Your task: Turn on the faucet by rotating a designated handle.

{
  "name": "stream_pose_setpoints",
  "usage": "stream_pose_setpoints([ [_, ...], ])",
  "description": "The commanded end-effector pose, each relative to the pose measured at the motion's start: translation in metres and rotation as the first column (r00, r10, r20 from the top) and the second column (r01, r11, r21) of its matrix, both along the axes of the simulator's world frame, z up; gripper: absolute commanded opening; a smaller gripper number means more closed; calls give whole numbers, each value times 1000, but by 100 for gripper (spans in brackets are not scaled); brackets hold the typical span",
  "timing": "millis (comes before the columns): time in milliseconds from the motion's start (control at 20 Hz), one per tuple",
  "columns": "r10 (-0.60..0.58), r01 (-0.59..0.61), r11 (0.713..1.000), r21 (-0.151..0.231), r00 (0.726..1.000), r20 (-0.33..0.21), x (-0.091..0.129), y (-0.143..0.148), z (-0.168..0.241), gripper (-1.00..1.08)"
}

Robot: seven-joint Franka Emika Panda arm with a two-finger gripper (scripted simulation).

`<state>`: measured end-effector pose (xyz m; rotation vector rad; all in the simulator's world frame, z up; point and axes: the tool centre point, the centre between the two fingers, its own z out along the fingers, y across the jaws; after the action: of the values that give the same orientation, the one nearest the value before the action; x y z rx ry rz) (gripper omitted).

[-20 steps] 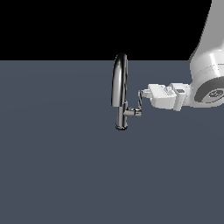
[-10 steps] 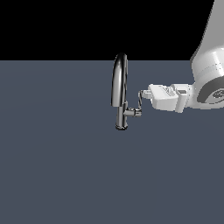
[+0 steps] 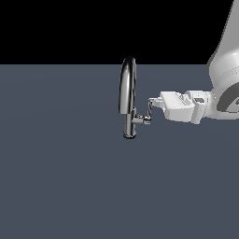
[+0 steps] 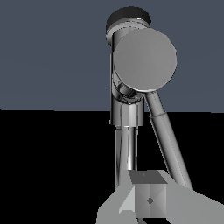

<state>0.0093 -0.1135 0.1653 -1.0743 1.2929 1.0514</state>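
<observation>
The faucet (image 3: 127, 93) is dark chrome with a tall arched spout and stands on a short base on the grey floor. The handle (image 3: 150, 112) is a thin lever rising from a short stub on the exterior view's right of the base. My white gripper (image 3: 152, 103) comes in level from the exterior view's right, and its tip is at the top of the lever. In the wrist view the fingers (image 4: 148, 199) sit together as one block, holding nothing. The handle (image 4: 168, 140) runs right beside them. The faucet (image 4: 127, 144) spout lies behind the stub's round end.
A flat grey floor (image 3: 70, 186) spreads around the faucet, with black background beyond it. My white arm (image 3: 224, 88) fills the exterior view's right edge.
My gripper has crept slightly right and down. The handle has turned slightly; the spout looks unmoved.
</observation>
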Motion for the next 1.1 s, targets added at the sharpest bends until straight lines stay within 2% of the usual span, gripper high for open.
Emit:
stream_pose_setpoints([
  [0,11,-11,1000,7,1000,-1,-9,6,3,-100],
  [100,11,-11,1000,7,1000,-1,-15,7,3,-100],
  [200,-3,3,1000,-1,1000,1,-11,0,2,-100],
  [900,10,-10,1000,6,1000,-1,-65,16,-35,-100],
  [1050,-4,4,1000,-6,1000,19,-56,7,-30,-100],
])
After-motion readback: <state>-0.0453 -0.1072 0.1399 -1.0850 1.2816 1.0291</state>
